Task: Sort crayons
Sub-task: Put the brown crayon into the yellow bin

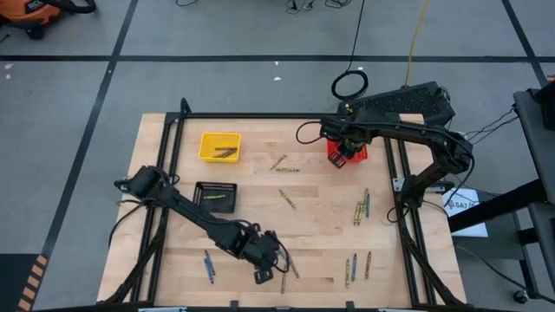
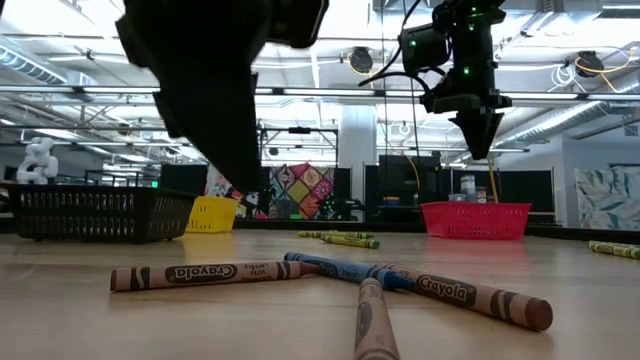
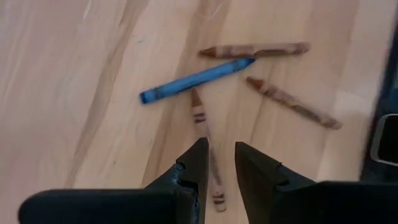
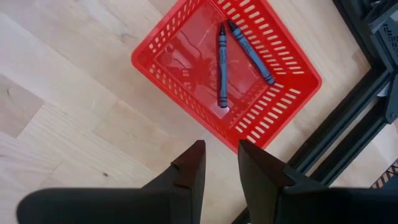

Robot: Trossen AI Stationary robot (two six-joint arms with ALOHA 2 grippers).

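Three brown crayons (image 3: 255, 50) and one blue crayon (image 3: 196, 79) lie loose on the wooden table near its front edge. My left gripper (image 3: 219, 149) hangs open above them. One brown crayon (image 3: 200, 115) runs under the gap between its fingers, and the fingers stay clear of it. At the far right, my right gripper (image 4: 219, 149) stands open above the near rim of the red basket (image 4: 186, 81), with nothing between its fingers. Two blue-grey crayons (image 4: 222, 62) lie on the basket's floor.
A yellow basket (image 1: 208, 139) and a black basket (image 1: 216, 197) stand at the left, each with crayons inside. More crayons lie scattered: yellow-green ones (image 1: 358, 211) at the right, two blue ones (image 1: 208, 264) at the near left. Black frame rails (image 1: 408, 234) border the table.
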